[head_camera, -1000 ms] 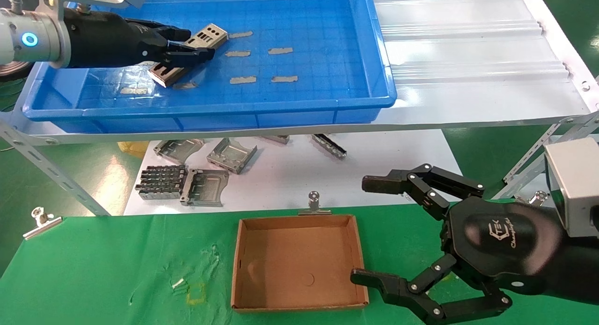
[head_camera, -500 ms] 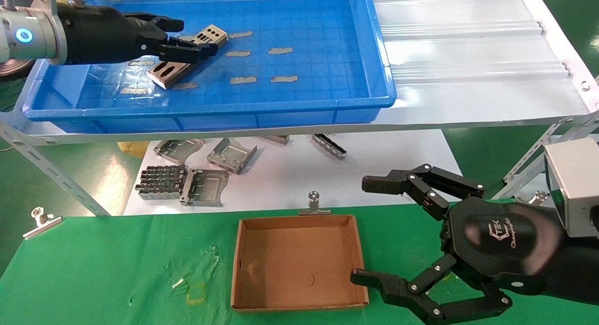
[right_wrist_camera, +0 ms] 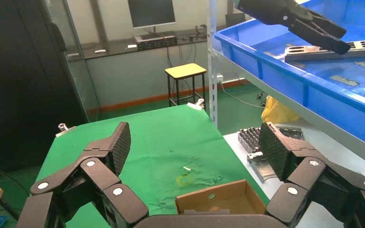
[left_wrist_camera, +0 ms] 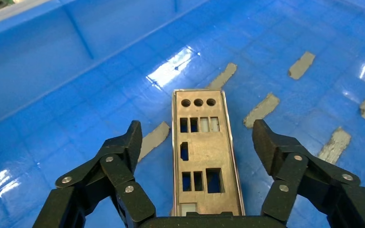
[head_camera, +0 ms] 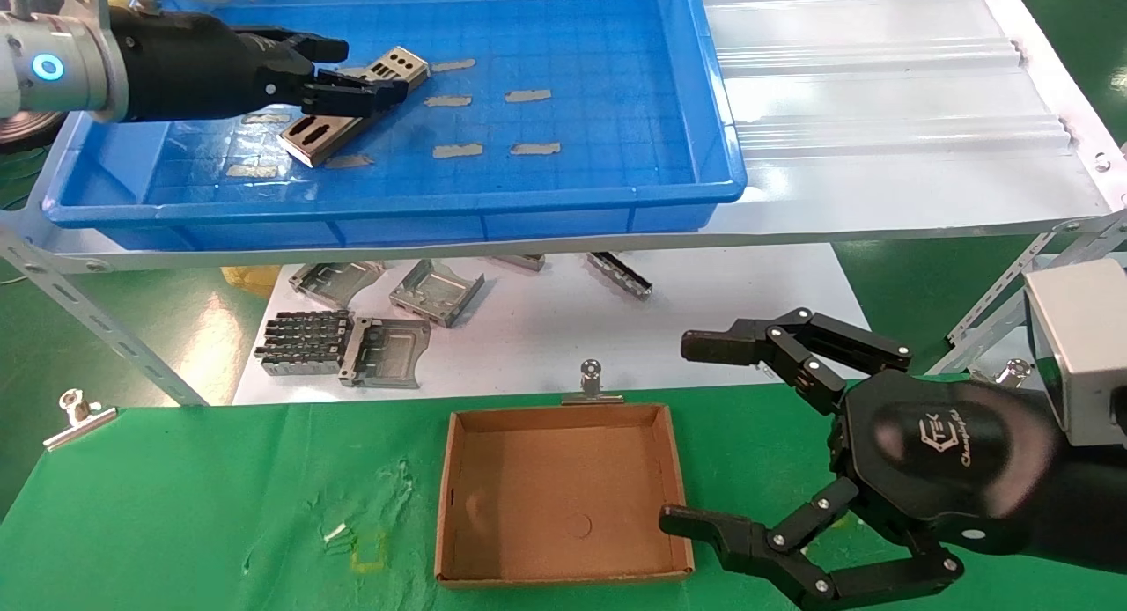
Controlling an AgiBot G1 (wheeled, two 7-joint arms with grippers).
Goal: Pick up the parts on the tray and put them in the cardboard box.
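One part (head_camera: 310,139), a long, box-shaped silver-grey metal housing with punched holes, lies slantwise on the floor of the blue tray (head_camera: 616,109) at the back left. My left gripper (head_camera: 370,69) hovers over its middle, open. In the left wrist view the part (left_wrist_camera: 204,161) runs lengthwise between the gripper's (left_wrist_camera: 197,133) spread fingers, neither of which touches it. The cardboard box (head_camera: 563,496) sits on the green cloth at the front with a bare floor. My right gripper (head_camera: 685,430) stands open beside the box's right wall, holding nothing. The right wrist view shows the box (right_wrist_camera: 218,202) past that gripper (right_wrist_camera: 195,135).
Several grey tape strips (head_camera: 458,150) are stuck to the tray floor. Grey folded brackets (head_camera: 352,334) lie on the white sheet under the tray shelf. Binder clips (head_camera: 592,384) (head_camera: 77,415) pin the green cloth (head_camera: 220,505). A slanted metal strut (head_camera: 106,329) runs down at the left.
My left gripper has opened wider over the part. The part and the right arm have stayed where they were.
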